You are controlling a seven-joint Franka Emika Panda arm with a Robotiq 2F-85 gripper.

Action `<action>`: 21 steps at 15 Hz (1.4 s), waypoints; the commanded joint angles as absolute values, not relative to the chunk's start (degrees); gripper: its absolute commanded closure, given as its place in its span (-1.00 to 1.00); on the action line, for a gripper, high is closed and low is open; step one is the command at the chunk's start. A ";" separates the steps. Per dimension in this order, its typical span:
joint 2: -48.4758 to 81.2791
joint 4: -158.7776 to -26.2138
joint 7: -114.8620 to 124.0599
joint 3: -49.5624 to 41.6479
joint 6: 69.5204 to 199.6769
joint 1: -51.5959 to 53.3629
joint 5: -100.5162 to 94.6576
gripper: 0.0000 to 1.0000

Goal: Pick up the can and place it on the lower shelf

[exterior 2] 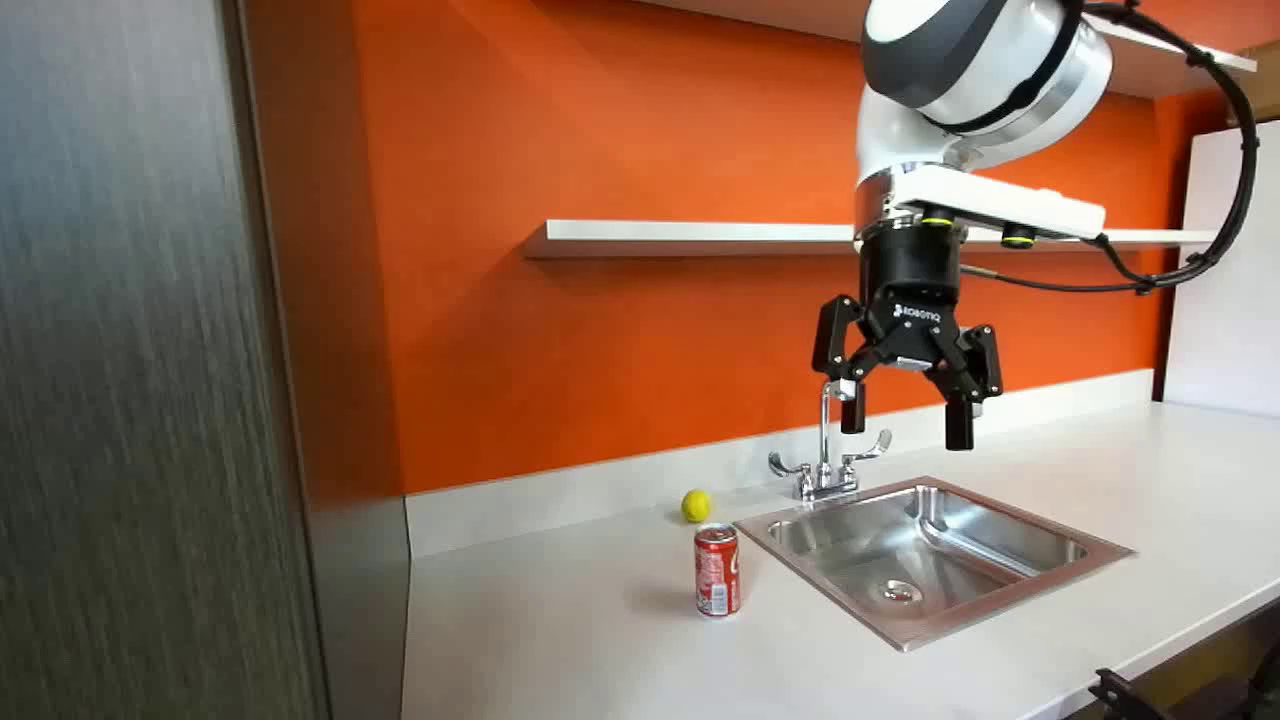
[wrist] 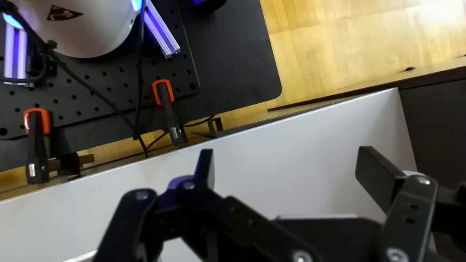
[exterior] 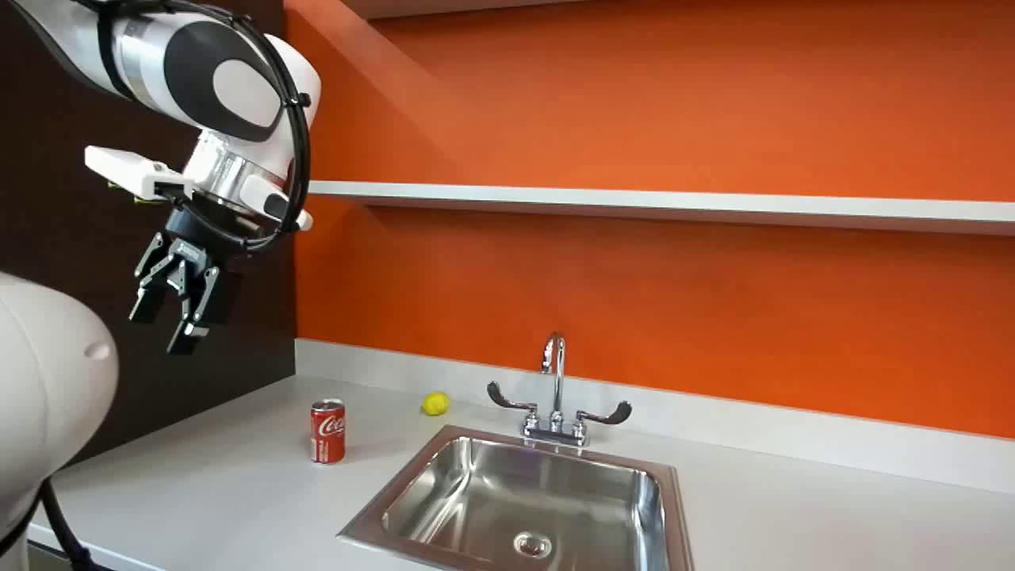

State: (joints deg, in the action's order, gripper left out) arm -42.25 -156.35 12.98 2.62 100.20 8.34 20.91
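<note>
The small red can (exterior: 327,432) stands upright on the white counter, left of the sink; it also shows in an exterior view (exterior 2: 717,575). The lower shelf (exterior: 658,200) is a long thin white board on the orange wall, above the faucet; it also shows in an exterior view (exterior 2: 690,232). My gripper (exterior: 165,325) points down and hangs well above the counter, apart from the can. In an exterior view (exterior 2: 906,425) and in the wrist view (wrist: 287,167) its fingers are wide apart with nothing between them. The can is out of the wrist view.
A steel sink (exterior: 468,523) is set in the counter (exterior: 214,484), with a faucet (exterior: 558,388) behind it. A yellow ball (exterior: 435,403) lies near the backsplash behind the can. A dark panel (exterior: 158,381) closes the counter's end. An upper shelf (exterior 2: 780,15) hangs higher.
</note>
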 commanded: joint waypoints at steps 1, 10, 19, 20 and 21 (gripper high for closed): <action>-42.22 -156.15 12.13 4.04 99.65 6.65 21.68 -1.00; -36.29 -155.64 12.05 6.92 113.72 7.55 21.77 -1.00; -21.41 -155.10 12.78 9.57 132.87 8.29 19.74 -1.00; -19.57 -154.99 12.91 9.70 134.87 8.25 19.28 -1.00; -17.74 -154.81 13.10 9.81 136.61 8.22 18.72 -1.00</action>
State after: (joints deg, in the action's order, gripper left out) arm -23.50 -156.36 12.70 8.99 132.16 8.40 20.39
